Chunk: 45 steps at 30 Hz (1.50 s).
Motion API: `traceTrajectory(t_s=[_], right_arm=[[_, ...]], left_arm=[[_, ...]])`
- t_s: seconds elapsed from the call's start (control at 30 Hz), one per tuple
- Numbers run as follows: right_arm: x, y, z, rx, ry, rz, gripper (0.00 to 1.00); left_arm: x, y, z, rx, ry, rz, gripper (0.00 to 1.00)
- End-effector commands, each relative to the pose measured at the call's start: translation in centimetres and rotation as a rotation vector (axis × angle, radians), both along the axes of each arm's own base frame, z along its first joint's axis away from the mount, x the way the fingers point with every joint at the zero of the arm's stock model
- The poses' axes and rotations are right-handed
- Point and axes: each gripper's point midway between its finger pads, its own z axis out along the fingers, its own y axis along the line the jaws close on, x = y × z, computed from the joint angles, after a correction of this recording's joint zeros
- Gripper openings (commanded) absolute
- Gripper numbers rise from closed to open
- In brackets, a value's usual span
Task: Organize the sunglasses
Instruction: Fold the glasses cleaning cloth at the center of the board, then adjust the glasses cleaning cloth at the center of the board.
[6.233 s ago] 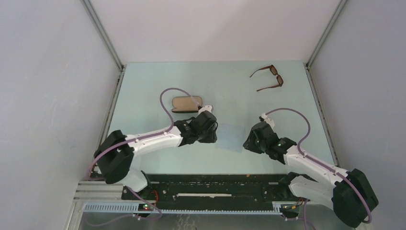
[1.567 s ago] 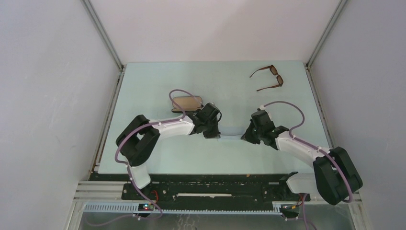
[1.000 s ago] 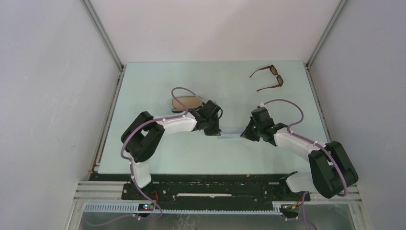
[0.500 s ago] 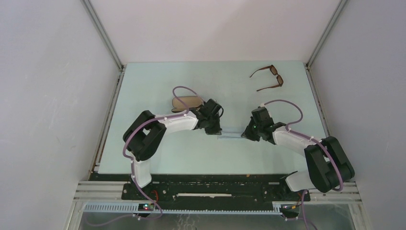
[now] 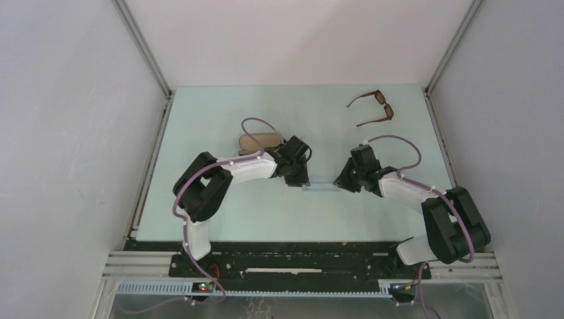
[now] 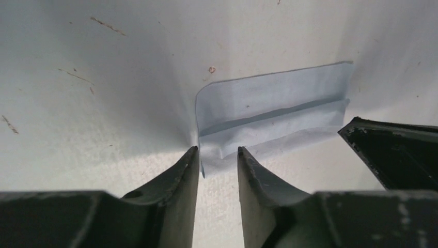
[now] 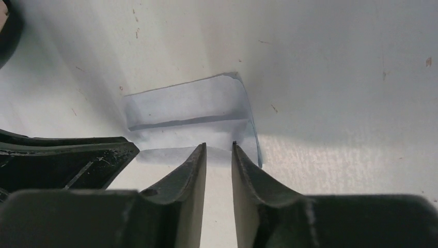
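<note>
Pale green table (image 5: 219, 119) carries two grippers, both low over one folded blue cloth (image 6: 274, 103). The left gripper (image 6: 218, 151) is seen narrowly parted at one end of the cloth, with nothing clamped. The right gripper (image 7: 218, 145) is likewise narrowly parted at the opposite end. One tan case (image 5: 256, 141) lies just behind the left wrist. One pair of sunglasses (image 5: 374, 108) lies unfolded near the far right corner, well apart.

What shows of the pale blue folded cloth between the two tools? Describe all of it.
The pale blue folded cloth is a thin rectangular sheet, doubled over lengthwise, with a crease along it and a rounded corner. It lies on the pale green table. The left tool and right tool, jaws parted, stand at its opposite ends, tips at its edges.
</note>
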Motion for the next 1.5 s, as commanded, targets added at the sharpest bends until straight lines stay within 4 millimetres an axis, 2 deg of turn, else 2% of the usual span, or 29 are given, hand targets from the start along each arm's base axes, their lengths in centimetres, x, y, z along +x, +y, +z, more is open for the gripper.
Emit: traceTrajectory(t_s=[0.0, 0.23, 0.37, 0.47, 0.6, 0.83, 1.07, 1.23, 1.47], right_arm=[[2.0, 0.4, 1.8, 0.017, -0.064, -0.003, 0.35], [2.7, 0.7, 2.5, 0.025, -0.078, 0.005, 0.36], [2.4, 0.6, 2.8, 0.022, -0.073, 0.009, 0.37], [1.8, 0.5, 2.5, 0.024, -0.062, 0.011, 0.38], [1.0, 0.6, 2.0, 0.055, -0.039, 0.011, 0.39], [0.1, 1.2, 0.6, 0.094, 0.012, 0.015, 0.39], [0.0, 1.0, 0.2, 0.084, 0.021, 0.011, 0.39], [-0.3, 0.9, -0.2, 0.084, 0.028, 0.009, 0.39], [-0.7, 0.3, -0.5, 0.069, 0.031, -0.004, 0.39]], left_arm=[[2.0, -0.3, 2.6, -0.009, -0.071, 0.017, 0.41], [3.0, 0.7, 5.3, -0.001, -0.158, 0.062, 0.42], [2.4, 0.8, 7.0, -0.032, -0.178, 0.046, 0.42], [1.3, 0.7, 7.4, -0.068, -0.162, 0.013, 0.41], [-0.7, -1.4, 7.1, -0.158, -0.113, -0.079, 0.39], [-1.6, -2.7, 5.3, -0.174, -0.060, -0.116, 0.38], [-2.0, -2.3, 4.4, -0.143, -0.036, -0.128, 0.38], [-2.4, -1.1, 3.8, -0.077, -0.030, -0.118, 0.39], [-2.7, -0.5, 3.7, -0.038, -0.021, -0.128, 0.40]])
